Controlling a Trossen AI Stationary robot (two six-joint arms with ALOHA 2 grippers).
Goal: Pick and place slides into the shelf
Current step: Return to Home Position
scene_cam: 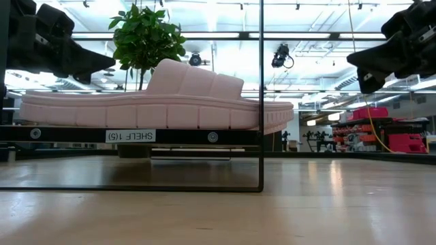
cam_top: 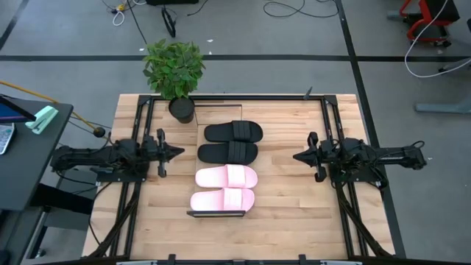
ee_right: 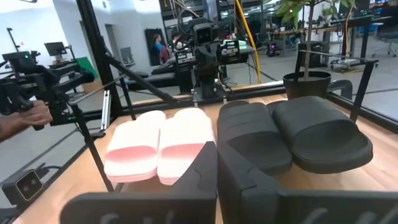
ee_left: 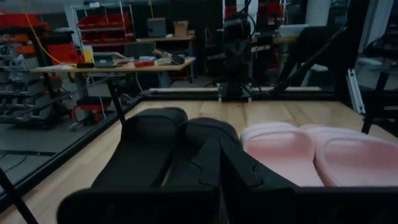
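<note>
Four slides lie side by side in a row on the shelf (cam_top: 216,214), soles down: two black ones (cam_top: 233,132) (cam_top: 229,153) at the far end and two light pink ones (cam_top: 227,177) (cam_top: 223,199) at the near end. In the low view the nearest pink slide (scene_cam: 157,102) rests on the shelf's labelled board (scene_cam: 129,135). My left gripper (cam_top: 179,152) hovers shut to the left of the row, and my right gripper (cam_top: 296,156) hovers shut to its right. Both point level at the slides and stand apart from them.
A potted plant (cam_top: 175,70) stands at the shelf's far end, near the table's far left corner. Black frame rails (cam_top: 140,118) (cam_top: 329,118) run along the table on both sides. Bare plank tabletop (cam_top: 280,199) lies between the shelf and each arm.
</note>
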